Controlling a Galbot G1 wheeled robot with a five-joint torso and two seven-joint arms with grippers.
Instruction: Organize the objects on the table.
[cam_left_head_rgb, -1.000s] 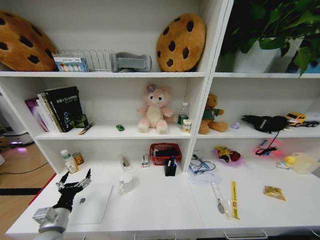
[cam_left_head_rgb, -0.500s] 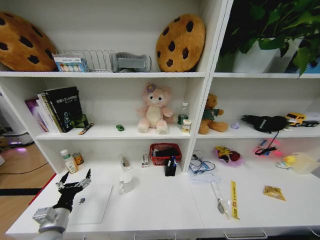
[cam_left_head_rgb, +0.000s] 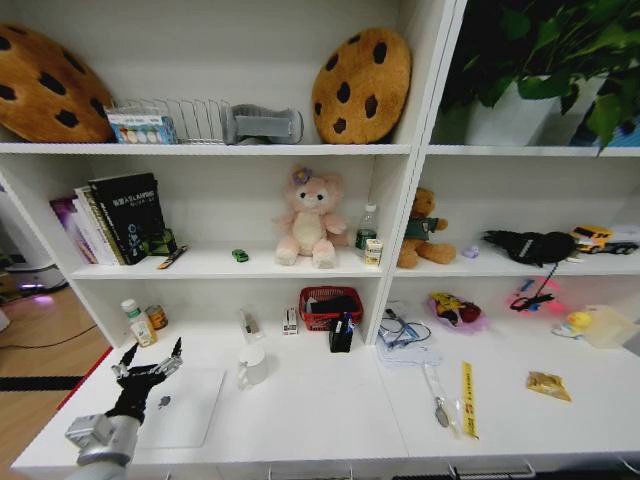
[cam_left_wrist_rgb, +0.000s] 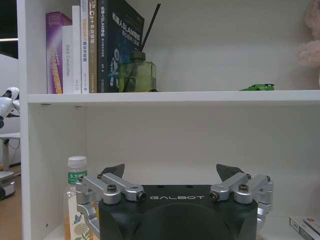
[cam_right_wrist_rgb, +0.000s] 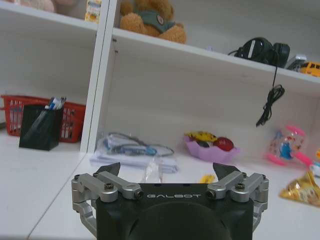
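Bright, even light (edges bowed), soft shadows.

A home study or office corner. A white desk (cam_left_head_rgb: 330, 410) joins shelves holding books (cam_left_head_rgb: 115, 220), plush toys (cam_left_head_rgb: 310, 220) and a potted plant (cam_left_head_rgb: 540, 60).

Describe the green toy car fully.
The green toy car is tiny, bright green, low and sporty in shape, probably plastic. It sits upright on the middle shelf, alone between the books and the pink plush, touching neither. The left wrist view shows it side-on at the shelf's front edge.
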